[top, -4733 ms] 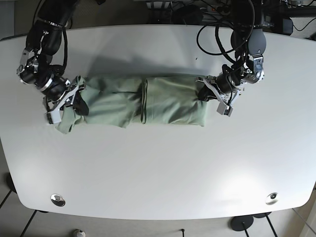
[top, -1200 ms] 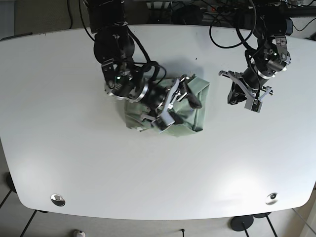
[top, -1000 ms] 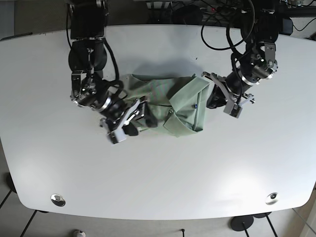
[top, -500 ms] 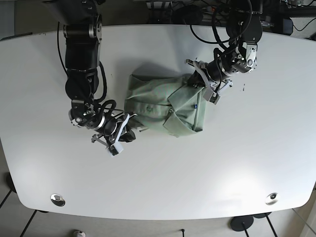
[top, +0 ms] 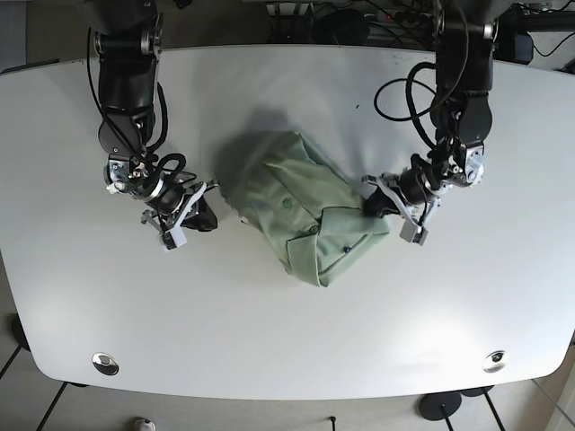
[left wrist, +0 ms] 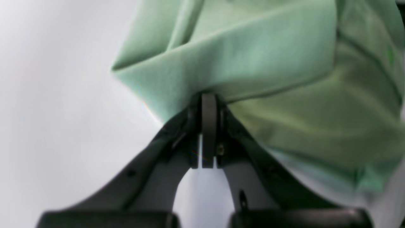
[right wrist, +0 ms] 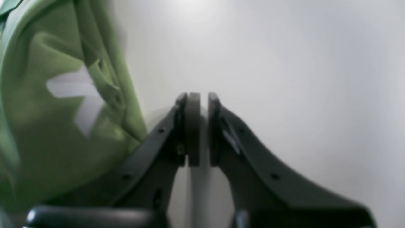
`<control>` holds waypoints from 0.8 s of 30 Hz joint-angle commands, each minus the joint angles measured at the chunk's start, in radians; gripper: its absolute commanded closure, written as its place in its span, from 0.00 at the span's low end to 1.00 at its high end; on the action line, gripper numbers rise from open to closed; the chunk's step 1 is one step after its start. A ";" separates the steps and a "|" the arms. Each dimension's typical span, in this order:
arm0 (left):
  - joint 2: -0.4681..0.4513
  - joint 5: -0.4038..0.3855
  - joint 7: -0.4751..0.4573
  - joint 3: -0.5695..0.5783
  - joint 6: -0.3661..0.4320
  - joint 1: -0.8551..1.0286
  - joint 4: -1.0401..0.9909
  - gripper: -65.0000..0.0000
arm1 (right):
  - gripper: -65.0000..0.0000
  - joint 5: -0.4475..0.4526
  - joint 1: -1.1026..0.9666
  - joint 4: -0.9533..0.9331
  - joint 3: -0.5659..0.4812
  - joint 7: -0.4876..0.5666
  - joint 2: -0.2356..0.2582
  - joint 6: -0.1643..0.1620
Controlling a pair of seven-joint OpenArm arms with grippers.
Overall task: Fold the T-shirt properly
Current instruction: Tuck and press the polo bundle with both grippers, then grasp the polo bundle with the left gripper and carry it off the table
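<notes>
Green T-shirt [top: 305, 205] lies bunched and skewed near the middle of the white table [top: 287, 341], as a rough diamond with its long axis running from the far-left to the near-right in the base view; several overlapping layers, a folded flap along its near-right part. Left gripper [top: 384, 203], on the right side of the base view, sits at the T-shirt's right-hand corner, touching the cloth. Left wrist view: left gripper [left wrist: 205, 104] has its jaws pressed together, with a fold edge of the T-shirt [left wrist: 259, 63] drawn taut right at the tips, so it is pinching the fabric there; cloth rises away from the tips in a ridge, the rest of the garment hangs slack to the right of it, and bare table [left wrist: 47, 110] shows to the left. Right gripper [top: 199, 215], on the left side of the base view, lies low over the table just beside the T-shirt's left edge, apart from the cloth by a thin strip of tabletop. Right wrist view: right gripper [right wrist: 199, 104] has its jaws nearly together, only a thin slit between the pads, nothing between them; T-shirt [right wrist: 47, 126] fills the left of that view, a pale patch showing on it, too blurred to identify. Both wrist views are soft with blur.
</notes>
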 commanded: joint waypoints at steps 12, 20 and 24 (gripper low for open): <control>-0.015 0.049 -0.110 0.132 0.027 -0.262 -0.198 1.00 | 0.93 0.015 -0.237 0.385 -0.004 -0.136 -0.094 0.006; -0.058 0.048 -0.078 0.129 0.030 -0.240 -0.008 0.97 | 0.93 0.013 -0.272 0.443 -0.054 -0.202 -0.154 0.006; -0.052 0.048 -0.017 0.125 0.114 -0.164 0.187 0.66 | 0.93 0.013 -0.317 0.525 -0.143 -0.207 -0.148 0.006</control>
